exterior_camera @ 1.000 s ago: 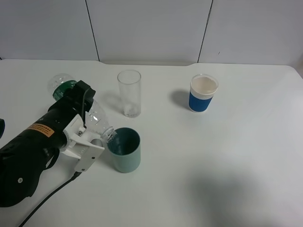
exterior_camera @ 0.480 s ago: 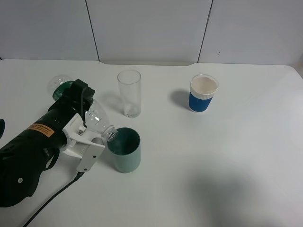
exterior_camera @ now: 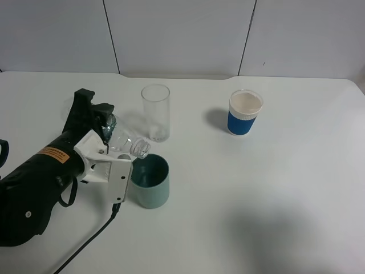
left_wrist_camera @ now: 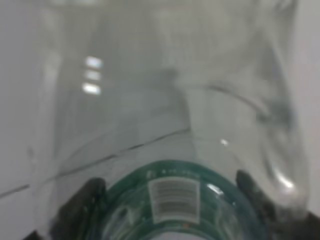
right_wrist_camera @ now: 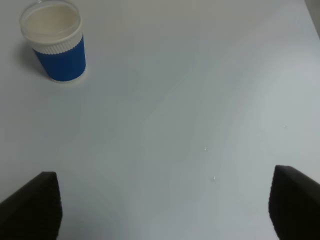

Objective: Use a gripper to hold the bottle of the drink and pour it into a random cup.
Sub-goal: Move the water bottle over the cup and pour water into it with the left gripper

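Left gripper point(exterior_camera: 105, 140) is clamped tight on the bottle point(exterior_camera: 126, 142), which is tipped over with its mouth right above the green cup point(exterior_camera: 149, 184), toward the worktop's point(exterior_camera: 274, 188) left edge. Right gripper point(right_wrist_camera: 162, 210) hangs wide apart, holding nothing.

This looks like a lab test bench — a plain white table point(exterior_camera: 274, 228) backed by blank white wall panels point(exterior_camera: 182, 34) with dark seams between them. A few loose pieces stand on it, well apart — a clear glass point(exterior_camera: 155, 111), a blue-and-white paper cup point(exterior_camera: 245, 112).
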Tool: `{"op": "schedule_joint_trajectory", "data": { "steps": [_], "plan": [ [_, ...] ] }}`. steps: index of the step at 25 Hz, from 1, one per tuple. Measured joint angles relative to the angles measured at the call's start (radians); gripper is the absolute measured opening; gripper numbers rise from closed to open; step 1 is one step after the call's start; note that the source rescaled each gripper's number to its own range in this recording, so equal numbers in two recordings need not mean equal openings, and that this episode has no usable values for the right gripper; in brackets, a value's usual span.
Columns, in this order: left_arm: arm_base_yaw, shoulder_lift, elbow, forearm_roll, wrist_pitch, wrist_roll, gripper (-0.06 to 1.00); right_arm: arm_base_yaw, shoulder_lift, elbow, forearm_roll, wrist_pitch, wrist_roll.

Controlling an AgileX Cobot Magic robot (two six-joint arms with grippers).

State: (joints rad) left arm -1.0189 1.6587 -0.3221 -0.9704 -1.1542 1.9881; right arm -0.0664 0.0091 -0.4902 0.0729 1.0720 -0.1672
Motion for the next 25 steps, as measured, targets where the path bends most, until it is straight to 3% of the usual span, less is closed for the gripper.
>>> {"op": "schedule_joint_trajectory", "data": {
  "steps": [2,9,17,25],
  "plan": [
    [0.000,0.000,0.000,0.000,0.000,-0.045,0.02,0.000,0.000,0.000,0.000,0.000,0.000],
    [0.000,-0.059,0.000,0.034,0.051,-0.413,0.02,0.000,0.000,0.000,0.000,0.000,0.000],
    [0.000,-0.101,0.000,0.049,0.075,-0.691,0.02,0.000,0.000,0.000,0.000,0.000,0.000],
    [0.000,-0.137,0.001,0.107,0.079,-1.071,0.02,0.000,0.000,0.000,0.000,0.000,0.000]
  ]
}}
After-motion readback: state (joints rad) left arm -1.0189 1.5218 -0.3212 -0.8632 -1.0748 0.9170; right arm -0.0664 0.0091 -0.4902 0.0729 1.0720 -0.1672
